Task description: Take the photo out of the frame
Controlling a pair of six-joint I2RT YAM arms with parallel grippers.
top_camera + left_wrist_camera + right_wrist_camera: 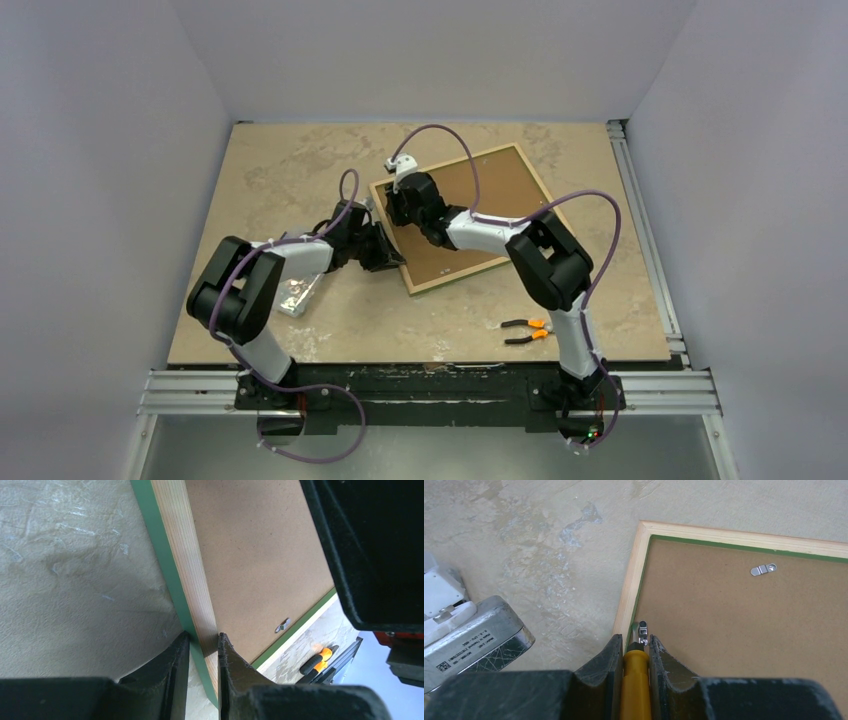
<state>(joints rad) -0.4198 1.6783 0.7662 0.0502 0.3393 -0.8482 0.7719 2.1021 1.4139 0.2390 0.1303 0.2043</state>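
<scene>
Black-and-white arms point(480, 232), purple cables point(440, 127)

The frame point(500, 185) lay back-up on the tabletop point(290, 170). The left hand point(386, 252) met its left edge; the right hand point(397, 205) was over that edge, farther back. Pliers point(527, 330) lay nearer.

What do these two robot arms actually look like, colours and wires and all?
Left arm and right arm: bulky black joints joined by white links. A loose purple cable runs along each. The fingers are matt black, tapering wedges.
</scene>
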